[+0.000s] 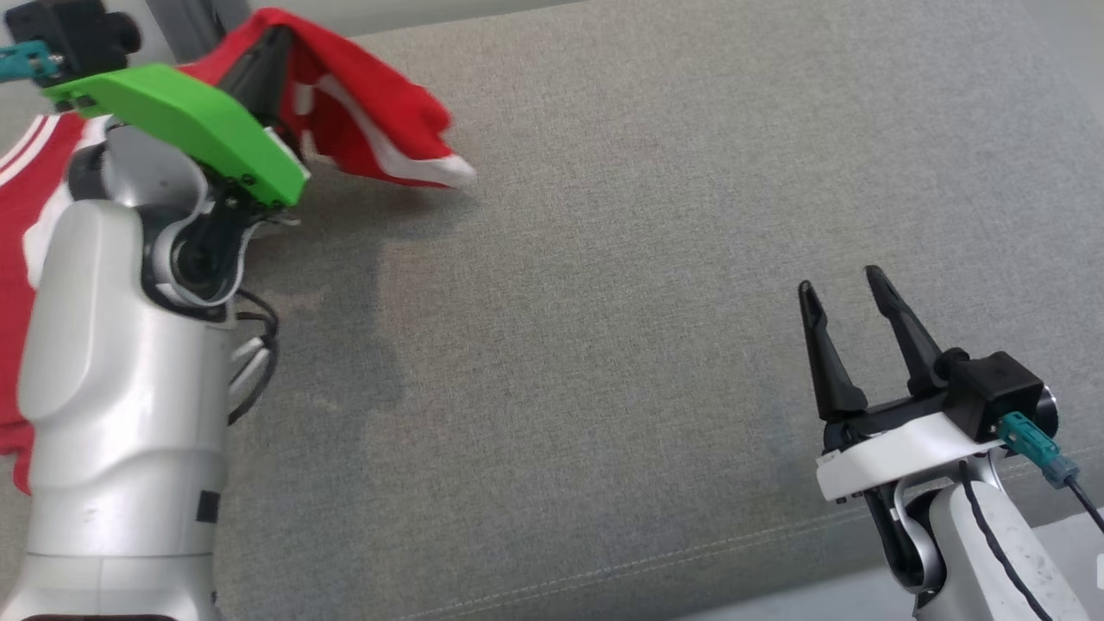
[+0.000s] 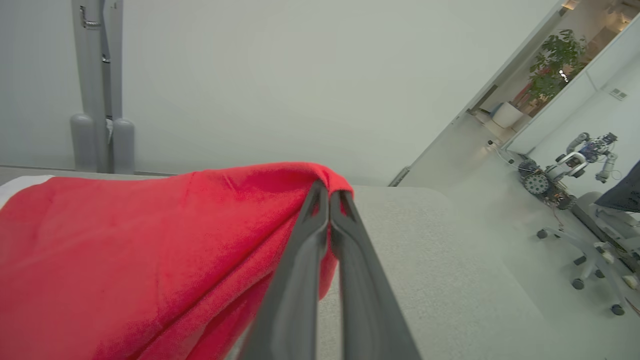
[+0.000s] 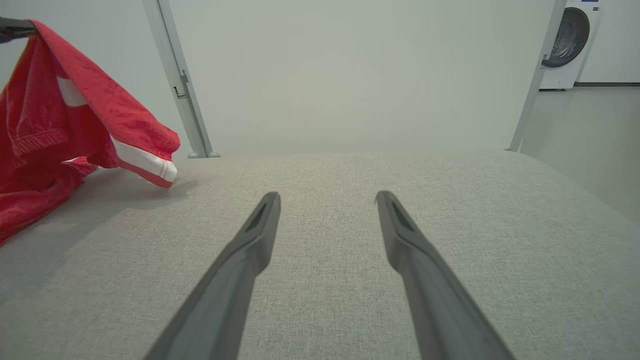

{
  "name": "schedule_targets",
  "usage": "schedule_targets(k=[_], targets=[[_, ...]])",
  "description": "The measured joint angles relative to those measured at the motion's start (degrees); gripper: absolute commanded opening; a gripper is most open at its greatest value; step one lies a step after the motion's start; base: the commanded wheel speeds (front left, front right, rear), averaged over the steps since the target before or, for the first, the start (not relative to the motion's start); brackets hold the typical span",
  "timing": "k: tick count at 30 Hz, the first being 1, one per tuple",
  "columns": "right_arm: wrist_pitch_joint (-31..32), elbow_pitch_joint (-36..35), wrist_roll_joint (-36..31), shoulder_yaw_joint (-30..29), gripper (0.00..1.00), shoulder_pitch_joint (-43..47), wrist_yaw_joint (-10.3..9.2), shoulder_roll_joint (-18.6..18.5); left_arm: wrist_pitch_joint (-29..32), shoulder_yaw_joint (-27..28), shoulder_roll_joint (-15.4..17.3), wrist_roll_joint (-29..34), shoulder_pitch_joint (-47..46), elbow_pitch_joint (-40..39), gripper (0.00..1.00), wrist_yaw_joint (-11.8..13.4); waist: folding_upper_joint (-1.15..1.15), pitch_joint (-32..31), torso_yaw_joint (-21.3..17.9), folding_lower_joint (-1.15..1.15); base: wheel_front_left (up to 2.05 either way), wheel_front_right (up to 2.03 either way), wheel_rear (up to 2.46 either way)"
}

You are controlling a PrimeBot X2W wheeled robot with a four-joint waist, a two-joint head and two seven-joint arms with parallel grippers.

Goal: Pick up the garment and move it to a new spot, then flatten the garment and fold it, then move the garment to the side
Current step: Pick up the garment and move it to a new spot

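**A:** Where does the garment sit?

**B:** The red garment (image 1: 371,112) hangs lifted over the far left of the grey bench (image 1: 604,302). The left gripper (image 2: 330,192) has its jaws pressed together on a fold at the cloth's top.

**A:** And its edges?

**B:** The white-trimmed hem (image 1: 431,168) droops to the right, low over the bench (touching or just above, I cannot tell through the blur). The rest of the cloth trails down the left side, behind the pale forearm (image 1: 121,371).

**A:** Room to move?

**B:** A wide stretch of grey surface runs from that hem across the middle and out to the bench's right side. The right gripper (image 1: 841,285) hovers near the front seam (image 1: 690,552) at the right. Its jaws are spread, and it is well apart from the cloth.
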Motion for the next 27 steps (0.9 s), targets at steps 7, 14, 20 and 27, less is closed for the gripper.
schedule_targets(k=[7,14,20,27], targets=[[0.0,1.8,0.0,2.0,1.00,0.2,0.87,1.8,9.1,0.0,-8.5,-9.8,-1.3,-4.7,0.00,0.0,0.00,-4.0,-0.2,0.00,0.00,0.00,0.00],[0.0,2.5,-0.1,3.0,1.00,1.2,1.36,1.9,16.8,-3.5,-5.8,-13.1,0.3,-8.4,0.00,2.7,0.00,-6.4,-1.8,-0.01,0.00,0.00,0.00],[0.0,2.2,-0.2,3.4,1.00,1.2,1.86,2.3,19.7,-7.0,-5.0,-13.5,6.1,-9.5,0.00,5.7,0.00,-5.8,-3.5,-0.01,0.00,0.00,0.00],[0.0,2.2,-0.2,4.0,1.00,1.1,2.10,2.9,18.9,-8.7,-4.4,-13.5,10.1,-12.2,0.00,8.0,0.00,-4.0,-6.0,-0.01,0.00,0.00,0.00]])
